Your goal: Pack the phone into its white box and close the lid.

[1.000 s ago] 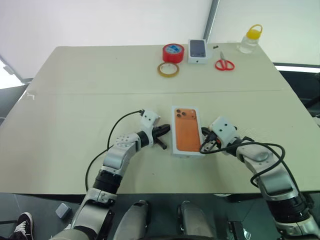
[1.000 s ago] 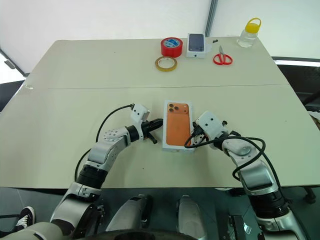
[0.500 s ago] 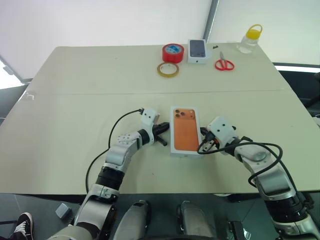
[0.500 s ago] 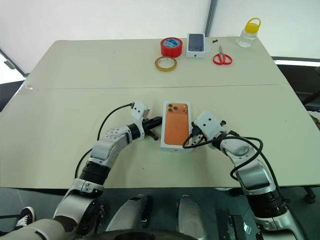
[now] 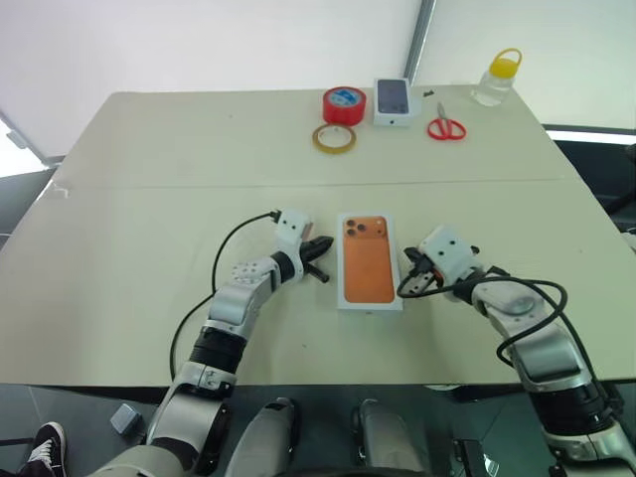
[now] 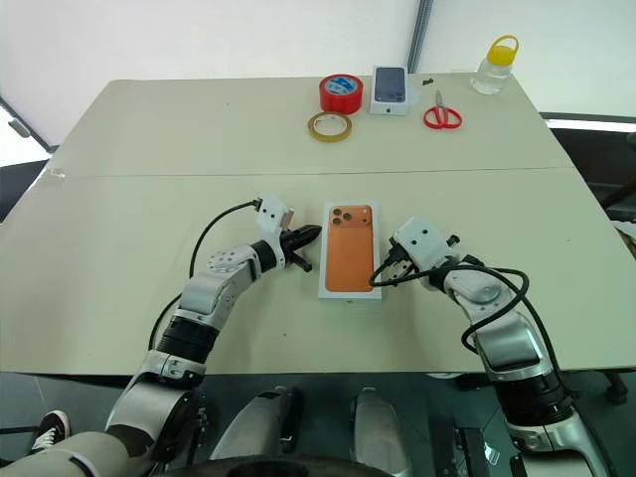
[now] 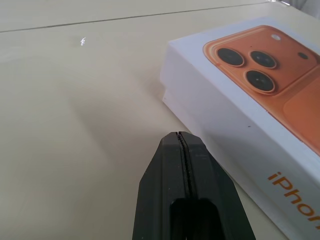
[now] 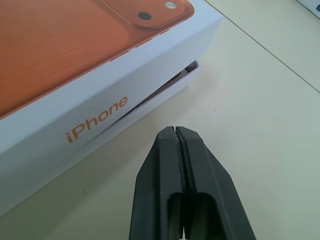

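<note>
The lid (image 5: 369, 260), printed with an orange phone, sits on the white box (image 8: 165, 92) at the centre of the table (image 5: 149, 199), not fully seated. The left gripper (image 5: 320, 247) and right gripper (image 5: 407, 281) flank it, both with jaws pressed together, holding nothing.

tape rolls (image 5: 344, 104): 2 | white boxes (image 5: 394, 101): 2 | scissors (image 5: 446, 128): 1 | bottle (image 5: 496, 79): 1

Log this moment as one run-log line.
stage: lid on the white box, not fully seated | left gripper: shut, beside lid, not touching | right gripper: shut, beside lid, not touching
</note>
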### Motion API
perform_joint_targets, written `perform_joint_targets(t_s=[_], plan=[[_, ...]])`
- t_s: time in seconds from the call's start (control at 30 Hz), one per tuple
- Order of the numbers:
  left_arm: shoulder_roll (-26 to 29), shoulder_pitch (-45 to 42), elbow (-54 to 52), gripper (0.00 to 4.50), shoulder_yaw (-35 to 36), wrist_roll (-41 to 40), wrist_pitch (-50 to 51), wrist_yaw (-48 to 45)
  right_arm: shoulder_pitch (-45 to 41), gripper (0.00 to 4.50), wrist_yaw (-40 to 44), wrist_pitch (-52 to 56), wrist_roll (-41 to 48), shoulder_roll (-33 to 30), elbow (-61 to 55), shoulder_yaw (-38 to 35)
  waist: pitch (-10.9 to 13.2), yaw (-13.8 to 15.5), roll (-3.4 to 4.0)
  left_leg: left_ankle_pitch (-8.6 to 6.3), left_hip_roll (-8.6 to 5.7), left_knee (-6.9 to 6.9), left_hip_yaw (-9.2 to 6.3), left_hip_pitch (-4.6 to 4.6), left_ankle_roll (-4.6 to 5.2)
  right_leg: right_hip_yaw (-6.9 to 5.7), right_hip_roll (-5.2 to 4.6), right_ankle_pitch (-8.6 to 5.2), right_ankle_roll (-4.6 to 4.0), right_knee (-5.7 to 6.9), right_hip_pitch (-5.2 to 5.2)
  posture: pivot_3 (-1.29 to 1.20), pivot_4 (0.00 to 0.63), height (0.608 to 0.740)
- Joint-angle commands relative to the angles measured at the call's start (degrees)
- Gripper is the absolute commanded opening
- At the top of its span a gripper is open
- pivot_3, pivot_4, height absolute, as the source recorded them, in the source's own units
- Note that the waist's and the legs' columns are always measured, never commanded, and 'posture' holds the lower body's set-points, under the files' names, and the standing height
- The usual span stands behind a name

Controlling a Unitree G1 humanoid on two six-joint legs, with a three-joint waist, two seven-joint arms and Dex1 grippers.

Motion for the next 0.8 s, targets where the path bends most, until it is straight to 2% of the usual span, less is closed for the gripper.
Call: perform_joint_targets(t_s=[0.03,0.23,0.47,0.57,0.67,0.8], plan=[[-0.9,-2.2,0.2,0.00,1.2,-0.2,-1.8,0.5,-1.1,0.03,-0.3,-1.0,-0.7,-0.3,-0.6,-0.8,0.0,0.0,0.00,0.00,0.00,0.00,0.00,0.00,0.00,0.00,0.00,0.00,0.00,0.00,0.00,0.00,0.150,0.740],[-2.3,-3.4,2.1,0.00,0.7,0.5,-3.1,0.2,-3.1,0.03,-0.9,-0.1,0.7,1.0,-0.2,-2.3,0.0,-0.1,0.00,0.06,0.00,0.01,0.01,0.00,-0.11,0.00,0.00,0.00,0.00,0.01,0.00,0.00,0.150,0.740],[-3.2,-4.3,3.6,0.00,1.0,0.3,-4.2,-0.3,-3.1,0.03,-1.0,0.3,0.6,2.4,-1.4,-0.7,0.0,0.0,0.00,0.07,-0.01,0.02,0.01,0.00,-0.13,0.00,0.00,0.00,0.00,0.01,0.00,0.00,0.150,0.740],[-1.8,-4.4,4.1,0.00,-1.2,4.0,-6.7,0.4,-2.9,0.03,-1.2,0.0,0.0,2.3,-1.3,-0.3,0.0,0.0,0.00,0.08,-0.01,0.01,0.01,0.00,-0.14,0.00,0.00,0.00,0.00,0.02,-0.01,0.00,0.150,0.740],[-1.3,-4.4,3.3,0.00,2.2,1.1,-4.9,0.5,-3.5,0.03,-1.0,-0.4,0.5,2.8,-1.5,-0.5,0.0,-0.1,0.00,0.09,-0.01,0.02,0.02,0.00,-0.15,0.01,0.00,0.00,0.00,0.02,-0.01,0.00,0.150,0.740],[-0.5,-4.3,1.2,0.00,3.2,0.2,-4.4,-0.2,-4.9,0.03,-0.9,-1.5,1.4,4.3,-2.1,-0.6,0.0,-0.2,0.00,0.09,0.01,0.00,0.02,0.00,-0.16,0.02,0.02,0.00,0.00,0.05,-0.04,0.00,0.150,0.740]])
